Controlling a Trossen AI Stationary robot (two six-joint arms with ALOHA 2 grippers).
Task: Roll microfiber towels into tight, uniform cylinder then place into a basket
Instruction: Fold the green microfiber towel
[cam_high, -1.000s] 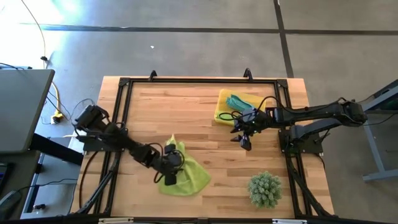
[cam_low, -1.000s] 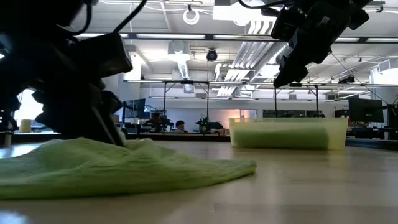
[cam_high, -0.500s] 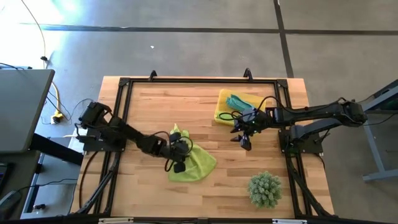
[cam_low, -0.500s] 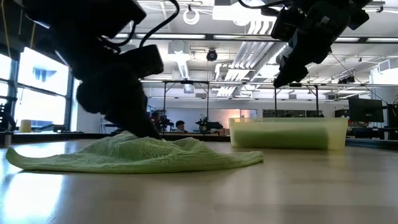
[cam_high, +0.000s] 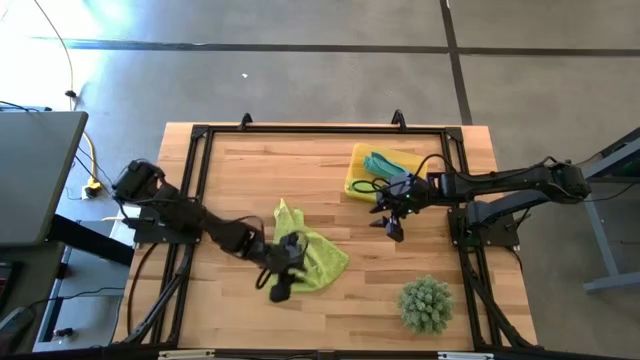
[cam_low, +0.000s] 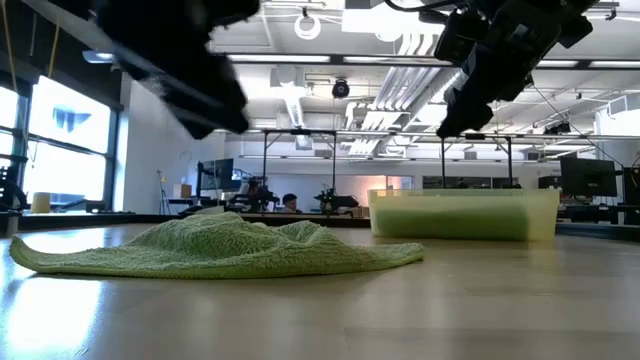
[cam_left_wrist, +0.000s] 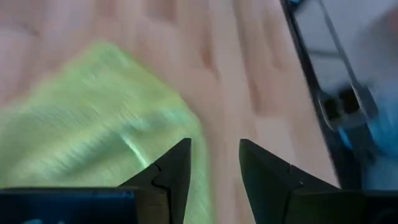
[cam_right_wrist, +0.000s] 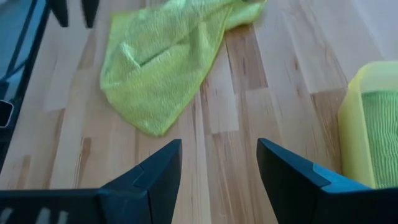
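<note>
Two-arm towel-rolling task, shown part-way through. The yellow basket (cam_high: 383, 172) stood at the far right of the table (cam_high: 240, 170). It already held a teal towel (cam_high: 380, 163) and, in the right wrist view, a lime-green roll (cam_right_wrist: 379, 134) against its wall; in the low view, a green mass showed through the translucent side. By this evidence two of the three towels appeared stowed.

The remaining lime-green towel (cam_high: 312, 254) lay loose and crumpled near the middle of the front half of the table, unrolled; the low view showed it as a flat, rumpled heap (cam_low: 215, 250).

The left gripper (cam_high: 279, 288) hung just above the towel's near-left edge, fingers parted and empty, as the left wrist view confirmed. The right gripper (cam_high: 392, 229) hovered just in front of the basket, well apart from the loose towel, fingers likewise apart and holding nothing.

A spiky green plant (cam_high: 427, 305) stood at the front right, clear of the work.

Left to do, as judged: spreading, rolling and stowing the last towel.
</note>
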